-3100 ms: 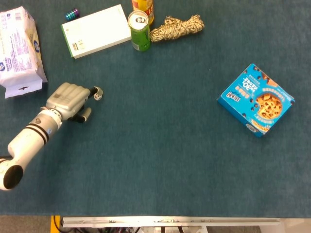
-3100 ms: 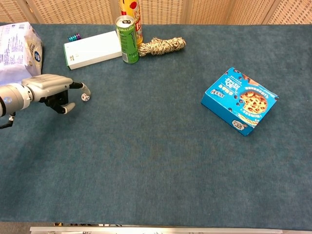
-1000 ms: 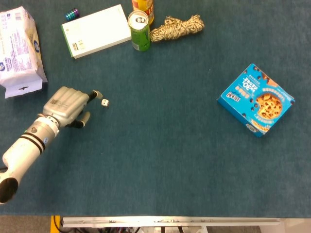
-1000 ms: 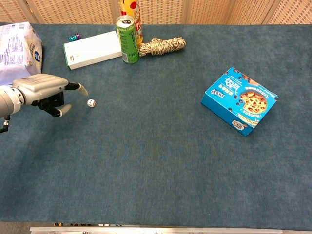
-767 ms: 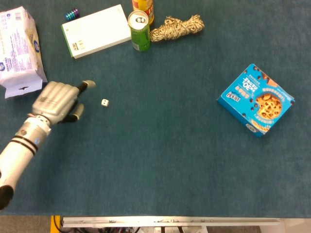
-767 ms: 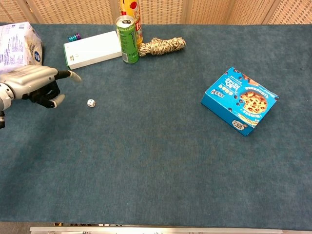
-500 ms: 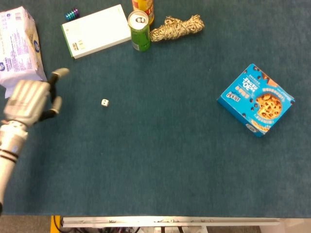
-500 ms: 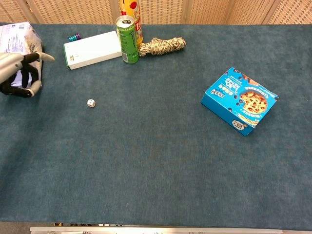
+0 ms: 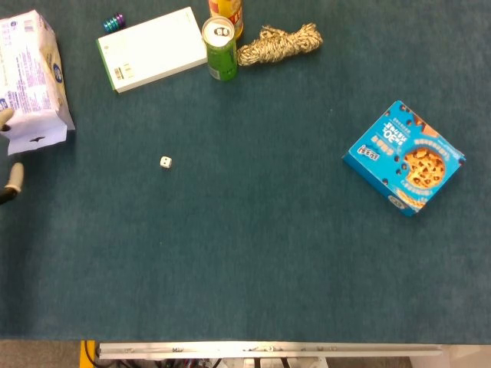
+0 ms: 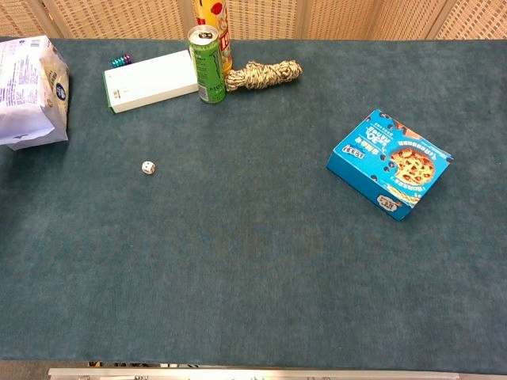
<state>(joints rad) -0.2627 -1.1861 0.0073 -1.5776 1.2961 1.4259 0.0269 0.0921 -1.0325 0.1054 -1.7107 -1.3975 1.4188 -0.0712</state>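
Observation:
A small white die (image 9: pixel 166 162) lies alone on the blue-green tablecloth, left of centre, and also shows in the chest view as the same die (image 10: pixel 147 167). Of my left hand (image 9: pixel 12 178) only a couple of fingertips show at the far left edge of the head view, spread apart with nothing between them and well away from the die. The chest view shows no hand. My right hand appears in neither view.
A tissue pack (image 9: pixel 31 77) lies at the far left. A white box (image 9: pixel 152 47), a green can (image 9: pixel 221 49), a yellow can (image 9: pixel 230 9) and a rope bundle (image 9: pixel 278 43) line the back. A blue cookie box (image 9: pixel 403 156) sits at the right.
My left hand let go of the die and drew back to the left until only fingertips remain at the frame edge. The die rests slightly right of where it was held.

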